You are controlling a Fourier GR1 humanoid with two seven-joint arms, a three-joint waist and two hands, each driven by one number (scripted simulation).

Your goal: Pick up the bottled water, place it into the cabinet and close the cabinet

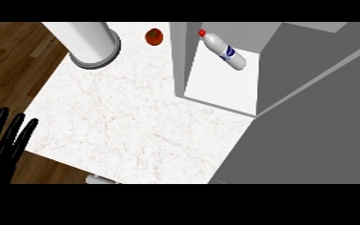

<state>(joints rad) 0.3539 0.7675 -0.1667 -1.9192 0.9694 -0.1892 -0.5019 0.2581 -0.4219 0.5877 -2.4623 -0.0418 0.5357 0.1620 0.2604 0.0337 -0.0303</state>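
Note:
The bottled water point(225, 50) is white with a red cap and a blue label. It lies tilted on the white floor of the open cabinet point(218, 83), up near the back. The cabinet's grey door point(309, 119) fills the right side of the head view. My left hand point(14, 140) shows at the left edge, fingers straight and pointing up, holding nothing. It rests far from the bottle. My right hand does not show.
A large white cylinder on a grey base point(90, 40) stands at the counter's back left. A red tomato point(155, 36) sits beside the cabinet's left wall. The marble counter point(119, 119) ends at a wooden floor on the left and front.

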